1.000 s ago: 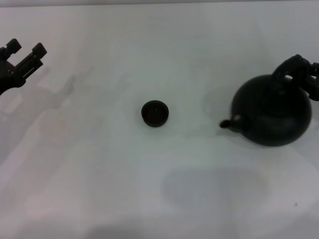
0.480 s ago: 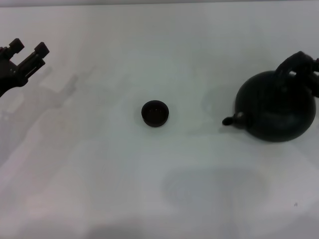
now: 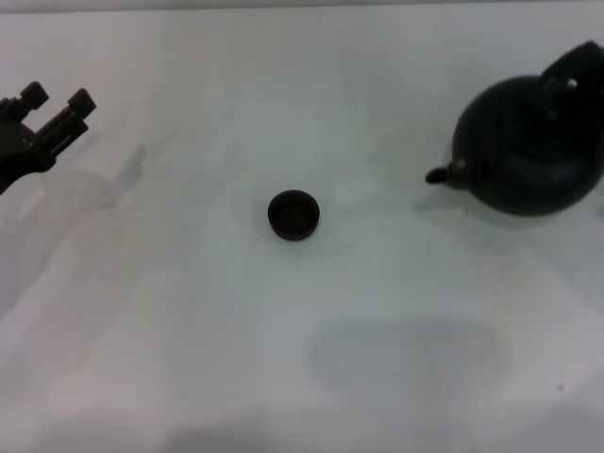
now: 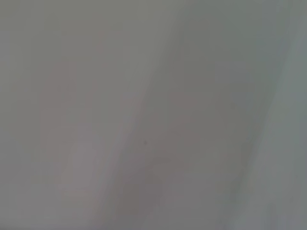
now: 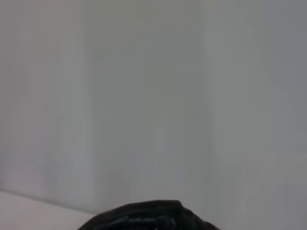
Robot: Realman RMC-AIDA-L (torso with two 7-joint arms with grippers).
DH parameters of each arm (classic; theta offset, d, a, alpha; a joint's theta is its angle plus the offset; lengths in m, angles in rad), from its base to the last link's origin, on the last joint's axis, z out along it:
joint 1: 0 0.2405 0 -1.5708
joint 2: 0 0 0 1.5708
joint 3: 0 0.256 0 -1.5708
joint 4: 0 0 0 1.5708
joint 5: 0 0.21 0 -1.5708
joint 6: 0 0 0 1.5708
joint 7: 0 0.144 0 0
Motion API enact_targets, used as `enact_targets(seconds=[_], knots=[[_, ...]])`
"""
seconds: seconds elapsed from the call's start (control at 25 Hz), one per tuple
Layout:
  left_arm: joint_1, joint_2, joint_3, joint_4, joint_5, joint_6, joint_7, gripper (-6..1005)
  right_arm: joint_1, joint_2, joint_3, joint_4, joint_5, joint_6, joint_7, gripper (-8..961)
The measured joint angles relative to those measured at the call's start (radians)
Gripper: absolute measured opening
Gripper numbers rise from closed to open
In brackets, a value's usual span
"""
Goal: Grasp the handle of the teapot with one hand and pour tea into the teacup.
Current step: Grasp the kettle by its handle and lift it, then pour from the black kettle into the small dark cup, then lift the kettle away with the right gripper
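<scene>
The small dark teacup (image 3: 293,215) stands on the white table near the middle. The big round black teapot (image 3: 524,151) is at the far right, lifted off the table, with its spout (image 3: 440,175) pointing left toward the cup, well apart from it. Its arched handle (image 3: 564,64) rises at the pot's upper right. My right gripper (image 3: 587,75) is shut on the handle at the picture's edge, mostly out of view. A black curved bit of the teapot (image 5: 148,216) shows in the right wrist view. My left gripper (image 3: 57,96) is open and empty at the far left.
The white table (image 3: 189,330) spreads around the cup. A faint grey shadow (image 3: 406,359) lies on it in front of the cup. The left wrist view shows only plain grey surface.
The teapot has risen and moved slightly right and away, with the right gripper slipping toward the picture's edge. The cup has not moved. The left gripper shifted only slightly.
</scene>
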Motion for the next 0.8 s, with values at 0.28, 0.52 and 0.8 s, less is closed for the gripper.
enact_targets(seconds=[0.28, 0.52, 0.8], knots=[[-0.006, 0.0, -0.003, -0.024, 0.001, 0.001, 0.031, 803, 0.025, 0.002, -0.26, -0.051, 0.18, -0.186, -0.096, 158], [-0.004, 0.0, -0.004, -0.028, 0.001, 0.018, 0.036, 803, 0.017, 0.002, -0.46, -0.19, 0.203, -0.371, -0.101, 156], [-0.003, -0.001, 0.002, -0.03, 0.004, 0.05, 0.036, 803, 0.004, 0.0, -0.612, -0.337, 0.205, -0.505, -0.089, 155]])
